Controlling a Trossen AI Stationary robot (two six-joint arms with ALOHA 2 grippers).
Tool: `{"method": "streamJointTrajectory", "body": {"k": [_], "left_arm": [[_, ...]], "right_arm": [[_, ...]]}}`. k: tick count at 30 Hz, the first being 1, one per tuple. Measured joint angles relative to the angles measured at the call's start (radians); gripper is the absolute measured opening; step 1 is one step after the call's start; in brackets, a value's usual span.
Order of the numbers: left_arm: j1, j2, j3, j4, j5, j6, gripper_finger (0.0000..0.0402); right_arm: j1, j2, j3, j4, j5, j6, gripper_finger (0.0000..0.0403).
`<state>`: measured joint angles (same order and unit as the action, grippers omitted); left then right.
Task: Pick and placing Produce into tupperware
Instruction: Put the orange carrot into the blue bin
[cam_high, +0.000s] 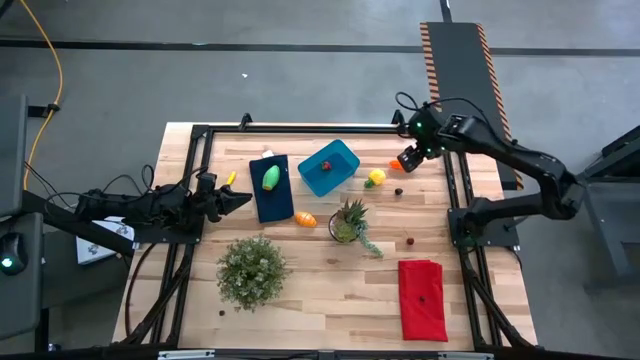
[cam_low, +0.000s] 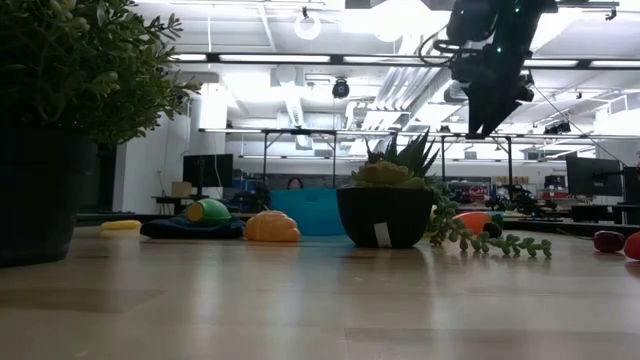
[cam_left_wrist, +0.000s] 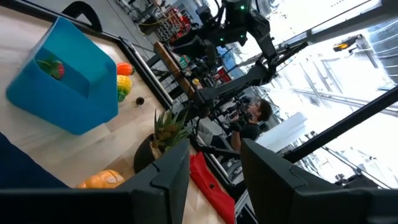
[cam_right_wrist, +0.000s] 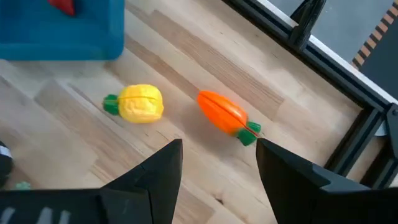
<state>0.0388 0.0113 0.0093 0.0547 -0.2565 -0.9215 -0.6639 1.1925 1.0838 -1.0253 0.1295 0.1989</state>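
A round orange toy fruit (cam_high: 306, 219) lies nearest, a green oval (cam_high: 271, 178) on the flat dark blue cloth (cam_high: 271, 200) beyond. The left gripper (cam_high: 232, 202) waits left, fingers apart. Farther, the bright blue plastic tub (cam_high: 329, 167) holds a red piece (cam_high: 326, 166). The right gripper (cam_high: 409, 160) hangs wide over the orange carrot (cam_right_wrist: 227, 116), beside the yellow pineapple (cam_right_wrist: 140, 103).

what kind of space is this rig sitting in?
Looks like an industrial lab or workshop, not a home. The wooden table stands on grey concrete floor beside hazard-striped matting; the low view shows exposed ceiling ducts and strip lights, with monitors on desks behind.
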Motion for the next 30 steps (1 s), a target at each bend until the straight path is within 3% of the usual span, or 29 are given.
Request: {"method": "streamJointTrajectory", "body": {"k": [14,21,30], "left_arm": [[0.000,0.000,0.000,0.000,0.001,0.000,0.0131],[0.000,0.000,0.000,-0.001,0.002,0.000,0.0131],[0.000,0.000,0.000,-0.001,0.002,0.014,0.0131]], "right_arm": [[-0.090,0.217,0.233,-0.181,0.028,-0.317,0.0197],[-0.126,0.268,0.238,-0.182,-0.061,-0.464,0.0197],[-0.162,0.309,0.237,-0.176,-0.072,-0.595,0.0197]]}}
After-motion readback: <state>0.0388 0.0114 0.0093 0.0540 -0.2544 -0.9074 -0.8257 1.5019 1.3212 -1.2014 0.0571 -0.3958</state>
